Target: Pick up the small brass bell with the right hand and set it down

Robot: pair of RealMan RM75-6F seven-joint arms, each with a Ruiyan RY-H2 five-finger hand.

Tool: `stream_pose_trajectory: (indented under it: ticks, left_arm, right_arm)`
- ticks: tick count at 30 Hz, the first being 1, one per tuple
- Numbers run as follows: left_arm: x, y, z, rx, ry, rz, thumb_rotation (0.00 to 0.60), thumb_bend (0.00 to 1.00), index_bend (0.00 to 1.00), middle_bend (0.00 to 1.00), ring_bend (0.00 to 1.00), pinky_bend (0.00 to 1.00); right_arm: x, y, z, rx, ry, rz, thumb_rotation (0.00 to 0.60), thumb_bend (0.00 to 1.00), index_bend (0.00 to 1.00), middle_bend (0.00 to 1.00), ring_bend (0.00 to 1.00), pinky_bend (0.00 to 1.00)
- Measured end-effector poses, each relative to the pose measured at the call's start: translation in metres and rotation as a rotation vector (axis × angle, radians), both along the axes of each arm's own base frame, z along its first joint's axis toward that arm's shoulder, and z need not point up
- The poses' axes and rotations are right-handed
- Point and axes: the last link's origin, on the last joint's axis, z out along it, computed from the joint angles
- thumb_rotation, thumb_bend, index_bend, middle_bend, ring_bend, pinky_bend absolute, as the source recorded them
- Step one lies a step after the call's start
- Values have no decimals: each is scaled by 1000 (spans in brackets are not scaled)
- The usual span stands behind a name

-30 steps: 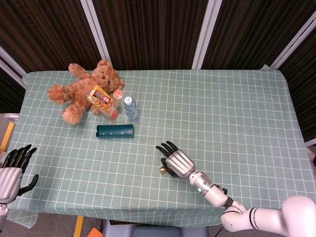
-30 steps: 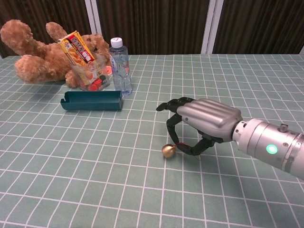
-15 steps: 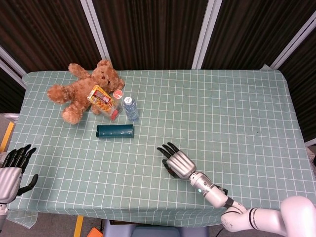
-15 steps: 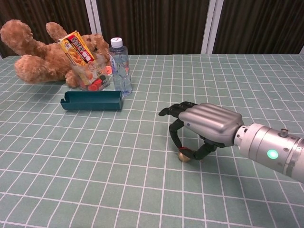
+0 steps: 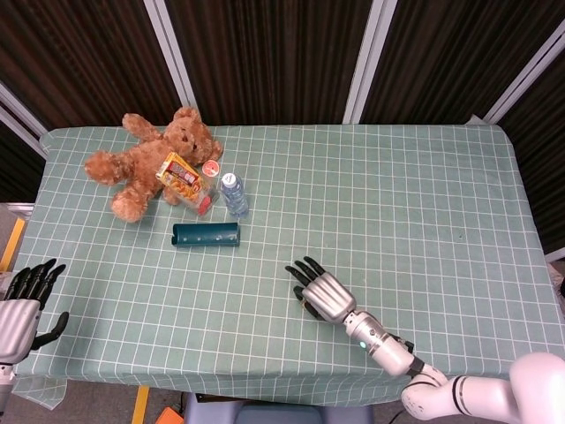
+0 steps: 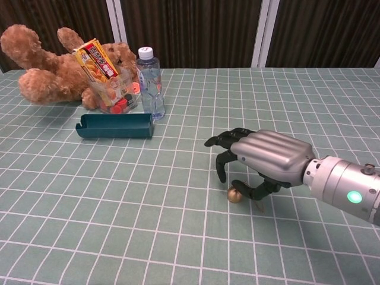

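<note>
The small round brass bell point(image 6: 234, 195) now sits on the green checked surface point(image 6: 119, 202) just under the right hand point(image 6: 261, 160), a little nearer its wrist than a second ago. Dark fingers point(image 6: 221, 166) arch over it without clearly gripping, so I judge it set down.

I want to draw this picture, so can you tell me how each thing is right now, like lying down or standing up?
brass bell: on the table, under the right hand, at its fingertips.
right hand: arched over the bell, fingers curled down.
left hand: off the table's edge, holds nothing.
teddy bear: lying down.
water bottle: upright, capped.
teal case: lying flat.
snack box: propped, tilted.
</note>
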Motion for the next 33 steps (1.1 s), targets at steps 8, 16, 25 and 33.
stream_pose_trajectory:
  ticks: [8,16,25,33]
  left_arm:
    - [0,0,1,5,0,2,600,415,61,0,0,61]
    - [1,-2,5,33,-9,-13,600,415,57,0,0,61]
    - [6,-3,7,119,-11,-77,600,412,39,0,0,54]
    - [8,-7,0,130,-3,-119,600,409,40,0,0,54]
  right_arm:
    - [-3,3,14,-13,18,-22,600,614,26,11,0,0]
    - [-24,22,66,-130,17,-45,600,521,0,0,0,0]
    - [-102,82,169,-452,-19,-258,600,372,0,0,0,0]
    - [-140,118,210,-592,-78,-391,600,346,0,0,0,0]
